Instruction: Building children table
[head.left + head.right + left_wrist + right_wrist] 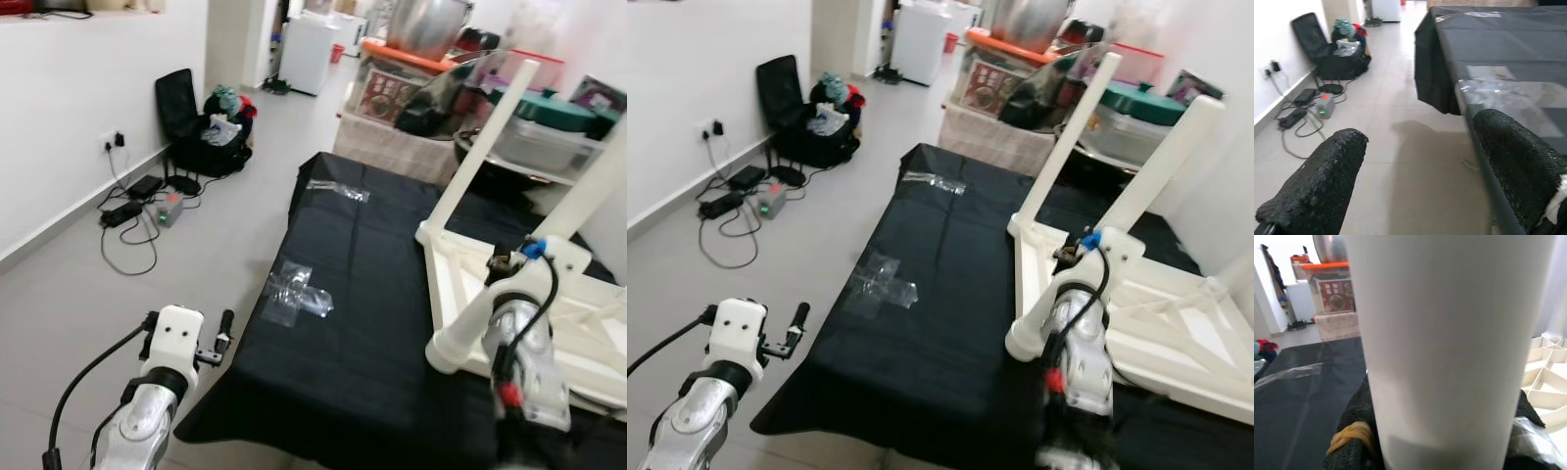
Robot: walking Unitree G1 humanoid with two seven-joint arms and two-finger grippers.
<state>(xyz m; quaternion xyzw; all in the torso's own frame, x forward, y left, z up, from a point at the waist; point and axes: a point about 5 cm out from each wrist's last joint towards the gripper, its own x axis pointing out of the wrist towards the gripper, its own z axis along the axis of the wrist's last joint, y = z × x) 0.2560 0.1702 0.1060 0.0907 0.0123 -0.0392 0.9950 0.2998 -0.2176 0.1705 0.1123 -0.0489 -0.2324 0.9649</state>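
Right gripper (1442,440) clamped on white table leg (1449,342), 3 o'clock; left gripper (1415,181) released, empty, 8 o'clock beside black-covered table (372,294).

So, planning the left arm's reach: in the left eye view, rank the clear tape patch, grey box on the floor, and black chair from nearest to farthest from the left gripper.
1. Clear tape patch, on the black cloth beside the left gripper.
2. Grey box, among floor cables.
3. Black chair, by the wall.

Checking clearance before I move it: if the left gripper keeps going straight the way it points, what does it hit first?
Probably nothing close: the left gripper points over bare floor beside the black table cloth. Depth is unclear.
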